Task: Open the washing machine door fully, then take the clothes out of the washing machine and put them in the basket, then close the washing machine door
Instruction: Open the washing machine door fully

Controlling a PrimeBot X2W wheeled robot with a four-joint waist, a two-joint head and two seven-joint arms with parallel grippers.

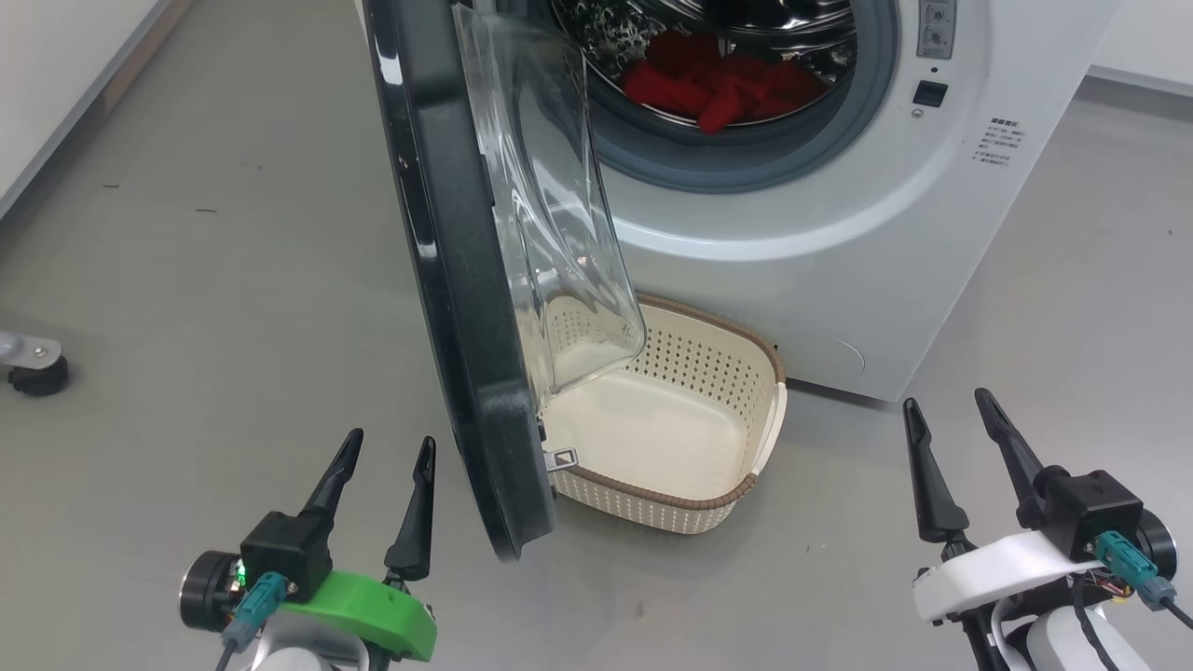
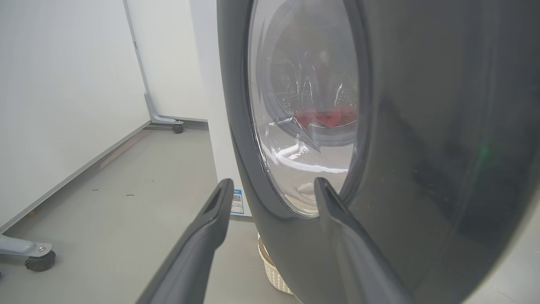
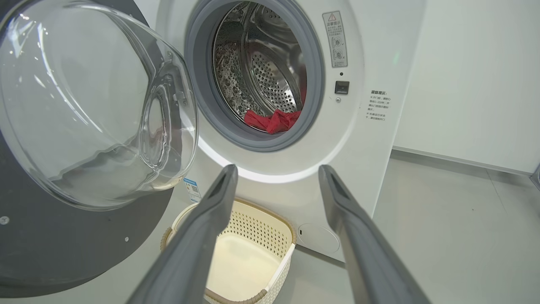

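Grey floor, white washing machine. The door stands half open over the empty basket. Red clothes lie in the drum. My left end effector and right end effector gape, empty. Swinging the door wider might clip the basket, though their gap is unclear.

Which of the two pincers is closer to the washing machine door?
The left pincer, on the green mount, beside the washing machine door; the right pincer stands far off.

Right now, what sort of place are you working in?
Probably a laundry test area in a lab or workshop, not a home: a white front-loading washing machine stands on a bare grey floor beside plain white walls, with a wheeled stand leg nearby.
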